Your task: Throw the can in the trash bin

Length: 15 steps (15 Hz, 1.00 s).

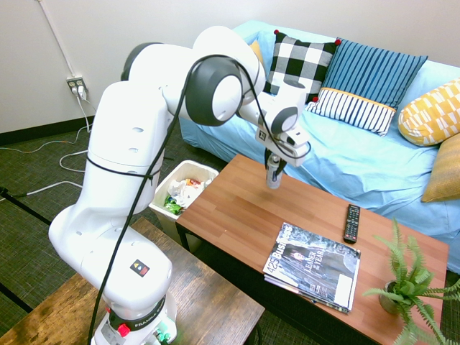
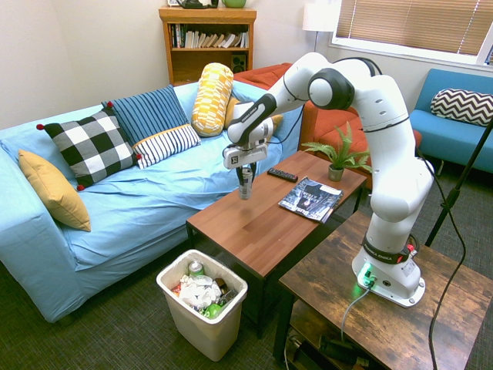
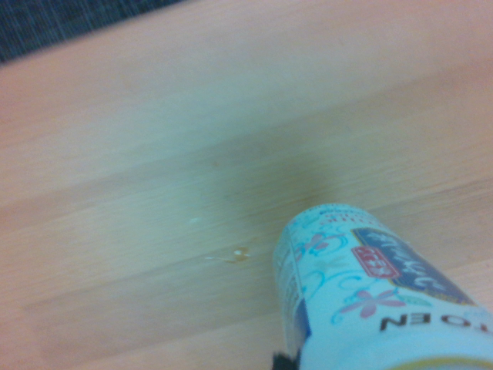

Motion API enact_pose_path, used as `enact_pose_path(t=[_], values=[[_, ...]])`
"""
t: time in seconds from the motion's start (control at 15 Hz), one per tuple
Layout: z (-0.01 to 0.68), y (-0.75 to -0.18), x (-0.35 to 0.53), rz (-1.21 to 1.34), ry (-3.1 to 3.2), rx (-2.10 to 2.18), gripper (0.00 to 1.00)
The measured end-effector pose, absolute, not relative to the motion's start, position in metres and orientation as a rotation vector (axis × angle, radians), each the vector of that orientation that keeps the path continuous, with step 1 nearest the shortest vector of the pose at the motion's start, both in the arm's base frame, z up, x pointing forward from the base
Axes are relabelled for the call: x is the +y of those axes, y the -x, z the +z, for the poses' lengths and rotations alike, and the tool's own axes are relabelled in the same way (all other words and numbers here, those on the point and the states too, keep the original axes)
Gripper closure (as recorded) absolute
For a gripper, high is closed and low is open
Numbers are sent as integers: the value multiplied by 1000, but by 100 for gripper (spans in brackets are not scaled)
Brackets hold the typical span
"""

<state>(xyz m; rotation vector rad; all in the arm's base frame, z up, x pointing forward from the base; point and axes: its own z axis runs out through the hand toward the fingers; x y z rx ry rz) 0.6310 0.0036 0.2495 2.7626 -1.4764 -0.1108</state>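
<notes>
Your claw (image 1: pixel 275 162) is closed around the upper part of the can (image 1: pixel 273 178), which is held upright above the surface (image 1: pixel 237 208). You have the trash bin (image 2: pixel 202 308) on the floor just beyond the surface's end, with crumpled white paper (image 2: pixel 200 291) inside.

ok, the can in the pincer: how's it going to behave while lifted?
The can has smooth curved printed sides, so it may be slippery or twist in the pincer. Being a slim cylinder, it would probably roll if dropped on its side on the table. Thin drink-can walls likely dent under a squeeze; whether it's empty, I can't tell.
</notes>
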Motion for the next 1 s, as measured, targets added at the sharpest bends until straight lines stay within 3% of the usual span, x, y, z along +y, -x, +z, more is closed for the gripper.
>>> enact_pose_path(t=[0.33, 1.0], values=[[337, -617, 128, 48, -2856, -1319, 100], [322, -558, 325, 122, -2955, -1002, 100]])
